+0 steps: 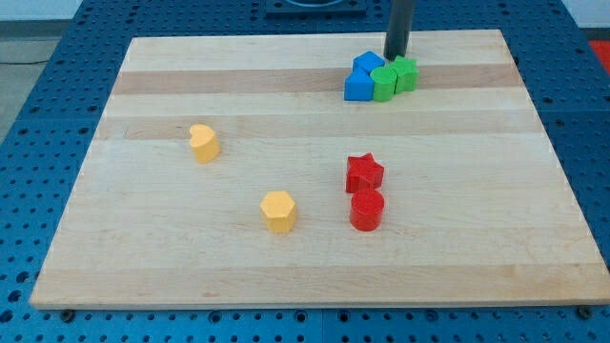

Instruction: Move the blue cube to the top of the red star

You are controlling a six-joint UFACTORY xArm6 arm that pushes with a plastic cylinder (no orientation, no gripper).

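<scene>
Tip (396,56) touches blue (363,76) and green blocks (395,76).

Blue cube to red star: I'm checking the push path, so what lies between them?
In the camera view, the blue triangle and green cylinder lie between the blue cube and the red star. The green blocks sit to the cube's right; my tip is just beyond them.

One camera looks down at a slant from beyond the wooden board's (305,257) 6 o'clock edge, facing 12 o'clock, probably at middling range. The whole board fits, with blue perforated table (38,114) around.
</scene>
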